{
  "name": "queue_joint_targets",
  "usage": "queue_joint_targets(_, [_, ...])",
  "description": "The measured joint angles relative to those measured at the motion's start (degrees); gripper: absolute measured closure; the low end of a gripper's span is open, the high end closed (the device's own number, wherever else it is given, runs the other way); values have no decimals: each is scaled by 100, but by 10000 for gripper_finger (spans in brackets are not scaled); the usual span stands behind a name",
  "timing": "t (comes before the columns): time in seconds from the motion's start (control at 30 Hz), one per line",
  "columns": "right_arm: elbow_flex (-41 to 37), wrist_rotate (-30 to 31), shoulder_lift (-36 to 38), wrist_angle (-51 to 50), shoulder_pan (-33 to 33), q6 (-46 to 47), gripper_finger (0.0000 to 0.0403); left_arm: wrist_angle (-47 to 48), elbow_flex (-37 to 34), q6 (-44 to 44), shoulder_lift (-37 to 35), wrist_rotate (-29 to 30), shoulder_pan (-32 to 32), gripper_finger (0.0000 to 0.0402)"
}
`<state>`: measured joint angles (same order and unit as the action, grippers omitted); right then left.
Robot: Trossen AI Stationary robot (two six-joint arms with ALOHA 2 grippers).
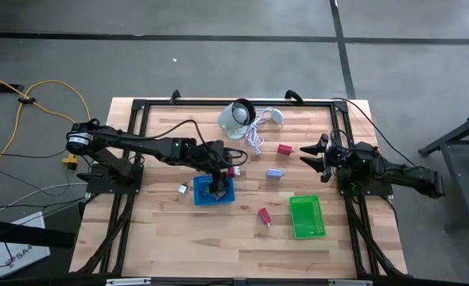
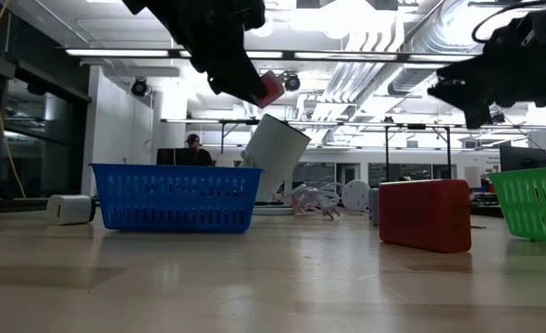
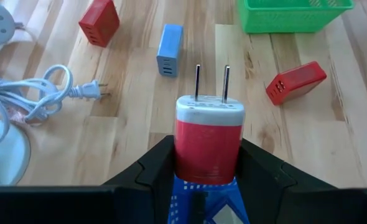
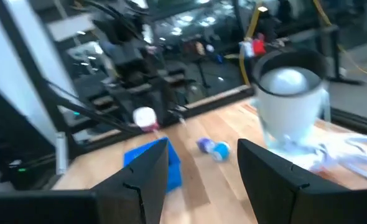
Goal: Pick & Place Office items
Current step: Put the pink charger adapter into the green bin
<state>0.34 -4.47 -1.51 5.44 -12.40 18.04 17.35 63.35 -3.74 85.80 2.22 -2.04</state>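
L gripper (image 3: pixel 207 163) hangs above the blue basket (image 1: pixel 214 191), jaws clamped on a red charger (image 3: pixel 208 140) w/ white cap. Its long axis runs fwd along the fingers, the two metal prongs pointing away from the wrist, toward the green basket (image 1: pixel 306 216). In the low view the charger sits tilted, white end lower than the red body, clear above the basket rim.

On the counter (image 1: pixel 163 238): pale blue block (image 1: pixel 275 172) between blue basket and R arm; red block (image 1: pixel 284 148) just beyond it, nearer the white round device (image 1: pixel 236 117); another red block (image 1: pixel 264 215) beside the green basket. Small silver bit (image 1: pixel 184 188) just beside the blue basket on the L-arm side.

R gripper (image 1: pixel 311 153) waits well apart from the blue basket, above the counter's far-right part, jaws apart, nothing between them.
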Motion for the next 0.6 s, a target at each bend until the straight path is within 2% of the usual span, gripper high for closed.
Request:
queue_joint_targets(0.23, [2, -22, -822, 1213, 167, -349, 224, -163, 0, 49, -2, -1, -2, 263])
queue_joint_targets(0.37, [17, -3, -1639, 2135, 302, -665, 224, -176, 0, 45, -2, -1, -2, 263])
queue_joint_targets(0.6, [554, 278, -3284, 2856, 535, -1237, 224, -535, 0, 45, -2, -5, -2, 263])
